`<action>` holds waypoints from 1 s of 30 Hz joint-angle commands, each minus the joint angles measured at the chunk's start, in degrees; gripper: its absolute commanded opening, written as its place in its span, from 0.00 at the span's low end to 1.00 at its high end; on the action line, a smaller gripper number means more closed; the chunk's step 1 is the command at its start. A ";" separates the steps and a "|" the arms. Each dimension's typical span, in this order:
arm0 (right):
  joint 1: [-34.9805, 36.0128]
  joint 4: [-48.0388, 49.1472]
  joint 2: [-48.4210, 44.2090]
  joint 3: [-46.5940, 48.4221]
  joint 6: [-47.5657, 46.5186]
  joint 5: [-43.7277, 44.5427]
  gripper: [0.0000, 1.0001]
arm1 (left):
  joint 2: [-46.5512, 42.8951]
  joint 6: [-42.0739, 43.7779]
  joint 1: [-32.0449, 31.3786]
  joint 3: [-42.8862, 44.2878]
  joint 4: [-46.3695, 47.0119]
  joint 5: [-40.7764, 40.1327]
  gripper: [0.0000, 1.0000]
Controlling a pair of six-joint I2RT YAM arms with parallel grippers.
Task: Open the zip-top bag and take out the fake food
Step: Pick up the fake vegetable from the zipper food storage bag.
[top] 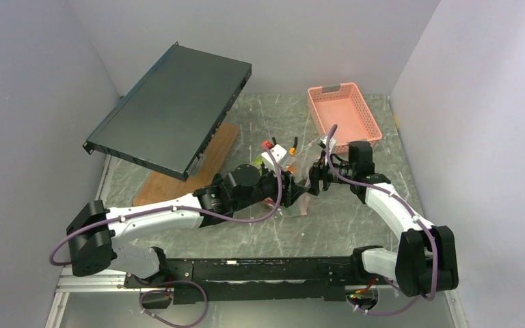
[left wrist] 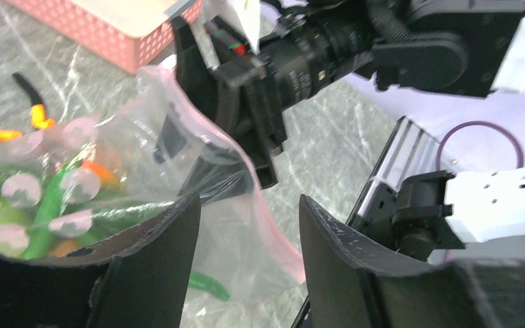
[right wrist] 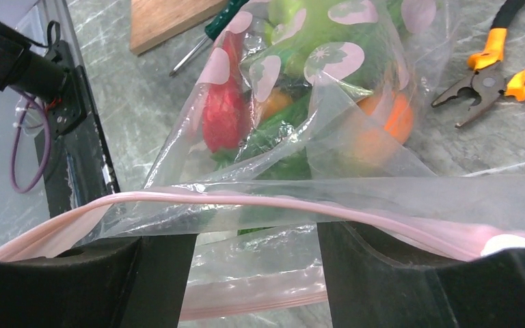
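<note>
The clear zip-top bag lies mid-table between my two grippers. Its mouth is open: in the right wrist view one pale pink zip strip drapes over my right fingers and the other lip lies below them. My right gripper is open, its fingers spread in the mouth. My left gripper is open, with the bag's lower edge and strip beyond its fingers. Inside are the fake food pieces: a green cucumber, a red piece, an orange-green mango and a green apple.
Orange-handled pliers lie beside the bag. A screwdriver and a wooden board lie to the left. A pink basket stands at the back right. A dark flat panel leans over the back left.
</note>
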 commanded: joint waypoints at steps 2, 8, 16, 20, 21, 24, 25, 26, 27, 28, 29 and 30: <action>0.11 -5.31 0.11 2.36 -9.26 -2.53 0.64 | -3.69 -0.79 0.55 -2.44 -7.98 -5.40 0.65; 0.60 -5.59 -1.84 1.84 -11.62 0.08 0.61 | -2.16 -0.53 2.01 1.02 -21.87 -11.77 0.68; 1.43 -6.28 0.11 2.72 -11.77 -4.81 0.66 | 4.15 -0.84 10.20 4.63 -26.42 -10.83 0.70; 1.49 -5.57 2.49 3.36 -9.46 -4.23 0.62 | 4.84 -0.26 13.36 4.65 -22.89 -7.16 0.71; 1.65 -5.42 2.99 3.45 -9.03 -3.70 0.60 | 5.10 0.01 14.23 4.79 -22.09 -5.54 0.74; 2.32 -5.32 4.53 4.08 -7.92 -1.84 0.55 | 6.13 1.77 16.66 4.58 -18.78 0.01 0.82; 2.38 -5.54 5.01 4.42 -7.69 -1.46 0.54 | 6.52 2.36 17.27 4.80 -18.13 1.20 0.83; 2.40 -5.72 5.27 4.65 -7.57 -1.14 0.54 | 7.10 2.88 17.88 5.08 -17.71 2.07 0.84; 2.35 -5.97 5.61 4.93 -7.52 -0.87 0.54 | 7.60 3.43 18.54 5.44 -17.45 2.29 0.85; 2.42 -6.23 5.77 5.13 -7.56 -0.80 0.53 | 8.36 3.88 18.97 5.85 -17.38 2.51 0.86; 2.35 -6.31 5.90 5.23 -7.52 -0.79 0.53 | 8.99 4.17 19.62 6.27 -17.42 2.65 0.86; 2.42 -6.32 5.99 5.25 -7.45 -0.85 0.53 | 9.80 4.33 20.36 6.75 -17.50 3.08 0.86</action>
